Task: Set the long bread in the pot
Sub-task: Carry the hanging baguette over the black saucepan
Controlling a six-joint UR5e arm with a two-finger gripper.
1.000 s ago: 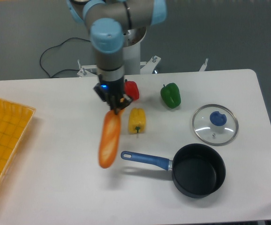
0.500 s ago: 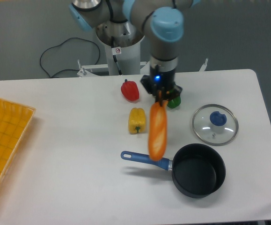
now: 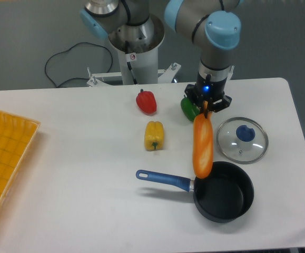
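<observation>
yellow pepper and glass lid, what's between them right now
In the camera view, the long bread hangs between the yellow pepper and the glass lid, held at its top end by the gripper. Otherwise bare table.

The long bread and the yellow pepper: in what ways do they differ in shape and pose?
The long bread is a long orange loaf; the yellow pepper is short and blocky. The long bread hangs from the gripper by its top end, above the table; the yellow pepper lies on the table. Both look glossy.
</observation>
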